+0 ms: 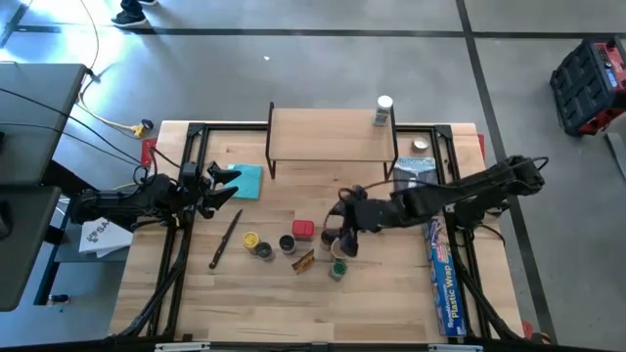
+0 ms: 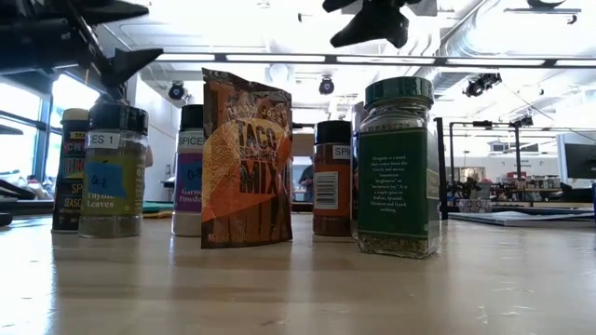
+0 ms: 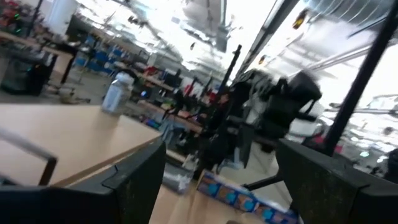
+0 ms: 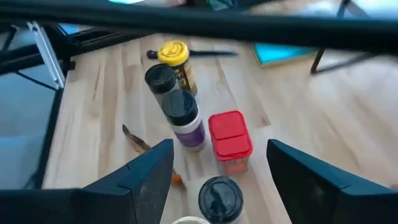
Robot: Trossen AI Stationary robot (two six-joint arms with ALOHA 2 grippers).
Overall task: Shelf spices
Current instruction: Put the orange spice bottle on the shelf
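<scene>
The spices stand in a cluster on the tabletop in front of the shelf [image 1: 328, 132]: a yellow-lid jar [image 1: 251, 240], dark-lid jars [image 1: 287, 243], the red box [image 1: 303, 230], the brown-orange packet [image 1: 303, 261] and a green-lid jar [image 1: 338, 269]. The low view shows the packet [image 2: 247, 158] and the green-lid jar [image 2: 400, 167] upright. One white-lid jar [image 1: 383, 110] stands on the shelf top's right end. My right gripper [image 1: 342, 230] hangs open above the cluster, over the red box [image 4: 230, 134] and a black lid [image 4: 219, 196]. My left gripper [image 1: 230, 186] is open over the teal cloth [image 1: 246, 182].
A long blue plastic-wrap box [image 1: 442, 269] lies along the table's right side, with a silvery bag [image 1: 416, 171] and another white-lid jar [image 1: 420, 147] beside the shelf. A dark knife-like tool [image 1: 225, 238] lies left of the spices. The near part of the table is bare wood.
</scene>
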